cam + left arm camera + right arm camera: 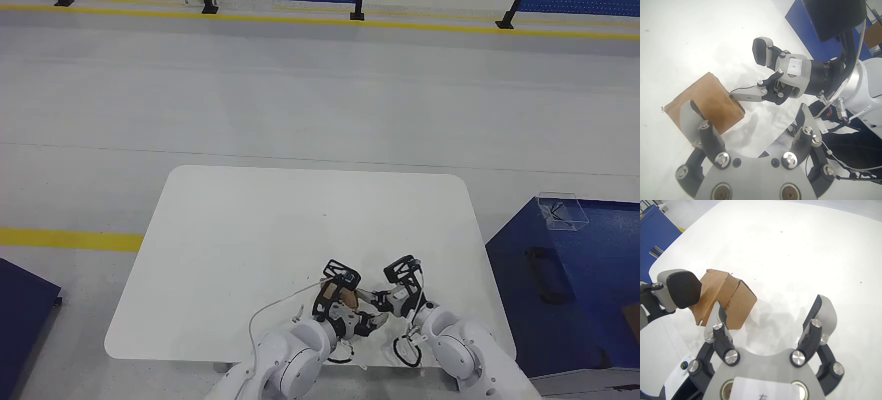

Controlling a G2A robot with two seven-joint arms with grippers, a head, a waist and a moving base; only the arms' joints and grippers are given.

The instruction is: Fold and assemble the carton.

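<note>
The carton (742, 308), brown corrugated cardboard partly folded into a box with one flap still loose, sits on the smooth white table (300, 220) near the robot-side edge. The right gripper (769, 311), jaws wide, touches the carton's side with one metal fingertip (743, 95). The left gripper (747, 115), jaws wide too (gripping nothing), has one finger over the carton's face. A blue cabinet (590, 320) stands beside the table.
</note>
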